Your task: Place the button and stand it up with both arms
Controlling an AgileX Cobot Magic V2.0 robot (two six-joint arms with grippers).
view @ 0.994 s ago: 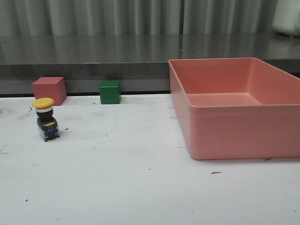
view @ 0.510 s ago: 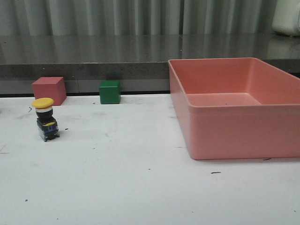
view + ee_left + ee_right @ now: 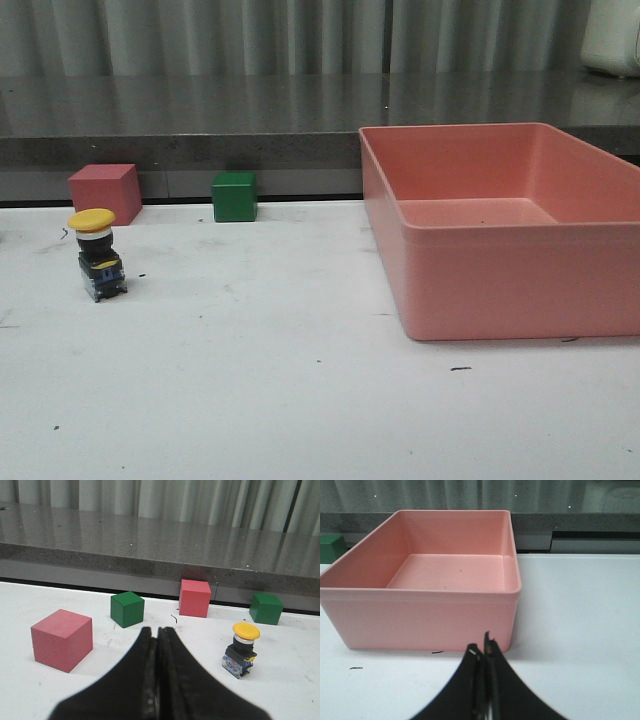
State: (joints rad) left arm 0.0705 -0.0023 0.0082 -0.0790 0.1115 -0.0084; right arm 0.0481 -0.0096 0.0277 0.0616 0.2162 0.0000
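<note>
The left gripper (image 3: 158,645) is closed, its two smooth black fingers pressed together with only a thin seam between them, and it holds nothing. The right gripper (image 3: 483,655) is also closed and empty; its dark fingers meet at narrow tips, one tip a little higher than the other. Neither gripper appears in the front view.

Beyond the left gripper, the button (image 3: 96,254) stands upright on the white table (image 3: 300,400), on the left side and free of both grippers. It has a round, smooth yellow mushroom cap, a black neck with a pale ring under the cap, and a dark blocky base with blue parts. The table surface is matte white with small dark marks and scratches.

Behind the button, at the far edge of the table, there is a red cube (image 3: 105,192) with a flat, dull surface, and to the right of it a green cube (image 3: 234,196). The left wrist view shows two more cubes, another red cube (image 3: 62,639) and another green cube (image 3: 127,609), both with sharp edges.

In front of the right gripper is a large pink plastic bin (image 3: 505,225), rectangular, with a rounded rim and smooth walls. It stands on the right side of the table, well apart from the button. Behind the table runs a grey speckled stone ledge (image 3: 200,115), and behind it hang grey pleated curtains (image 3: 250,35)
</note>
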